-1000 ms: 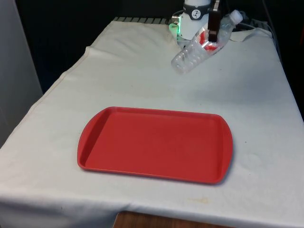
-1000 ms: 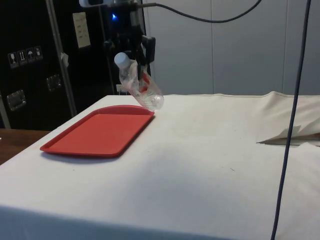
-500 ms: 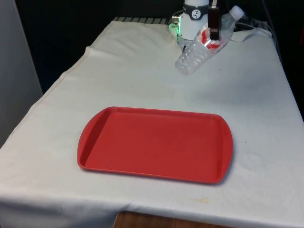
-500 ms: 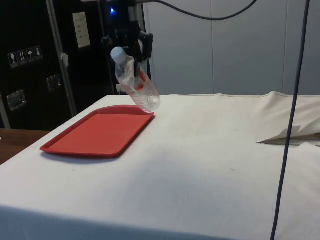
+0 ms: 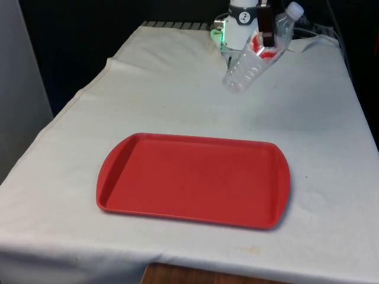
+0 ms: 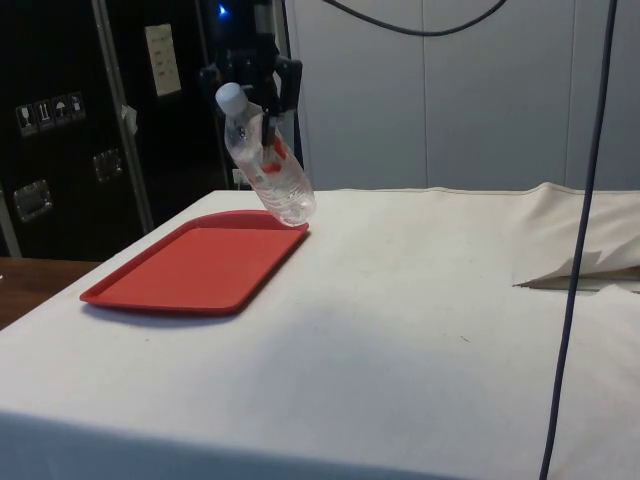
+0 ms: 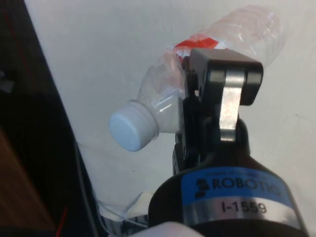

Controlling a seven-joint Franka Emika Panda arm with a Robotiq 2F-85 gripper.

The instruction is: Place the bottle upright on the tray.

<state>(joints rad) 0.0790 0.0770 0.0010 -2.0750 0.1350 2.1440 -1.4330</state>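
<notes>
A clear plastic bottle (image 5: 251,62) with a white cap and a red label hangs tilted in the air, cap up, above the far part of the table. My gripper (image 5: 265,29) is shut on the bottle near its upper body. From the side, the bottle (image 6: 265,165) hangs above the far edge of the red tray (image 6: 200,265), with my gripper (image 6: 268,100) clamped on it. Seen from the wrist, one black finger (image 7: 222,91) presses against the bottle (image 7: 197,89) just below the neck. The red tray (image 5: 195,177) lies flat near the table's front, with nothing on it.
White cloth (image 5: 320,118) covers the table, with a folded ridge (image 6: 580,265) in the side view. A dark cable (image 6: 575,250) hangs down at the side view's right. Cables lie at the far end (image 5: 314,32) beside the robot base.
The bottle has risen a little and turned more towards upright, its base swinging down while the cap rose. The tray has not moved.
</notes>
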